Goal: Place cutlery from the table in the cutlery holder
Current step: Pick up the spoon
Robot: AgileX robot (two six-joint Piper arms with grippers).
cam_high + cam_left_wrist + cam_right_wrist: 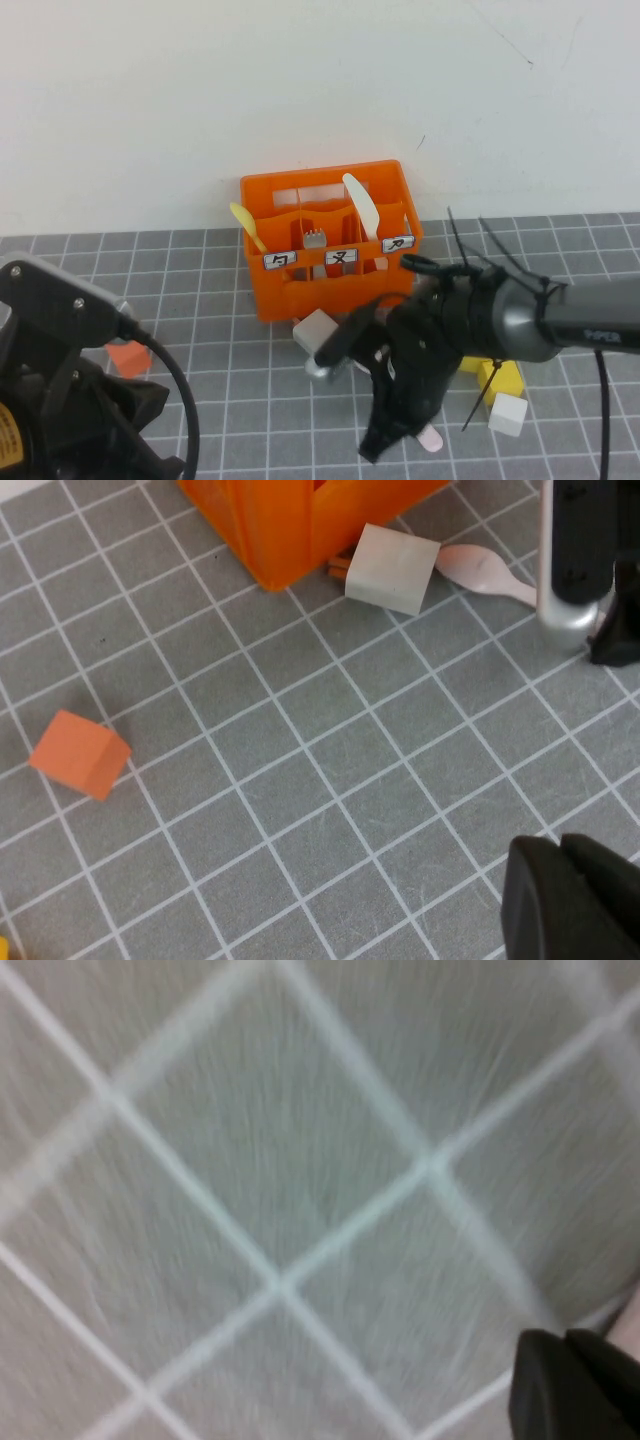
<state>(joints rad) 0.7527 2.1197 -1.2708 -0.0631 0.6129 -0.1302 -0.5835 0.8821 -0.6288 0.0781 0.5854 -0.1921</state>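
Two shut claws, left (560, 895) and right (375, 445), over grey gridded table (220, 330), white wall (300, 80) behind.

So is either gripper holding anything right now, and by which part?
Nothing is held. The right gripper is shut and empty, low over the grey gridded table beside the pale pink plastic spoon. The left gripper is shut, empty, parked.

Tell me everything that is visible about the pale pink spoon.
The pale pink spoon looks like smooth plastic and lies flat on the grey table in front of the orange cutlery holder. Its bowl lies beside a grey-white block; whether they touch is unclear. The right arm covers its middle, so only the handle tip shows near the right claw. The left claw is shut.
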